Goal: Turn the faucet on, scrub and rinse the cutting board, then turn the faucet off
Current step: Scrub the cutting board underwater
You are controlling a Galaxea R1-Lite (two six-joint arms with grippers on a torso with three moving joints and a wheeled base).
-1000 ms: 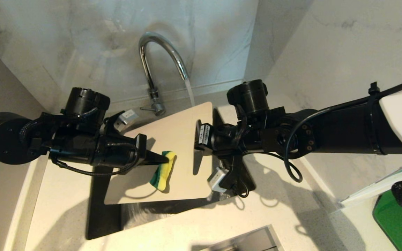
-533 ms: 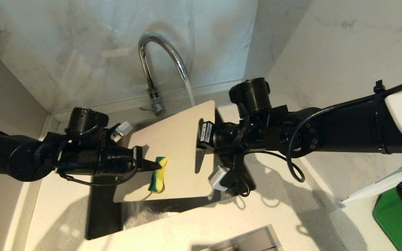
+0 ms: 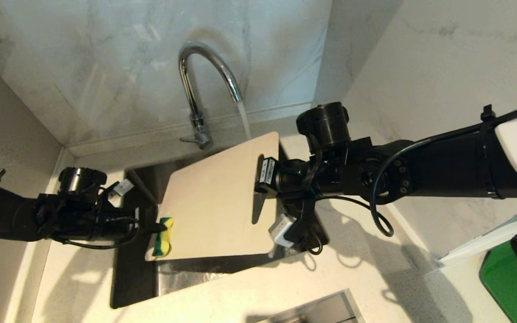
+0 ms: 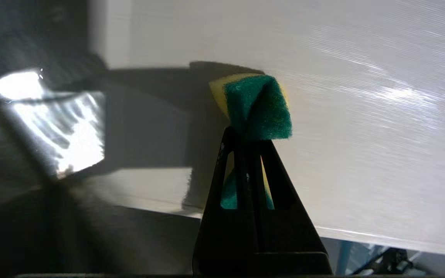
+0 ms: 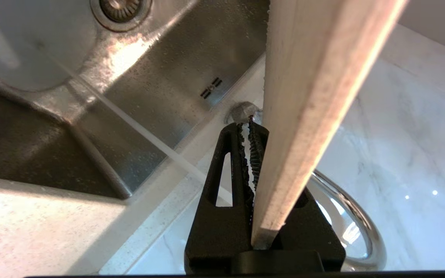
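The cream-white cutting board (image 3: 213, 202) hangs tilted over the sink, my right gripper (image 3: 258, 181) shut on its right edge. The right wrist view shows that edge (image 5: 315, 96) wedged into the right gripper (image 5: 248, 125). Water runs from the chrome faucet (image 3: 204, 72) into the sink behind the board. My left gripper (image 3: 155, 228) is shut on a yellow-green sponge (image 3: 162, 242) pressed against the board's near-left corner. In the left wrist view the sponge (image 4: 255, 106) sticks out past the left gripper (image 4: 245, 135), against the board (image 4: 361, 135).
The steel sink (image 5: 160, 69) lies under the board, its drain (image 5: 121, 7) below. Marble walls close the back and right. A bright green board (image 3: 514, 287) lies at the far right on the speckled counter (image 3: 249, 291). A metal recess (image 3: 317, 309) sits at the front edge.
My left gripper has drawn the sponge across the board from its middle to the near-left corner, the arm sinking and pulling back to the left. The right gripper and board have barely shifted.
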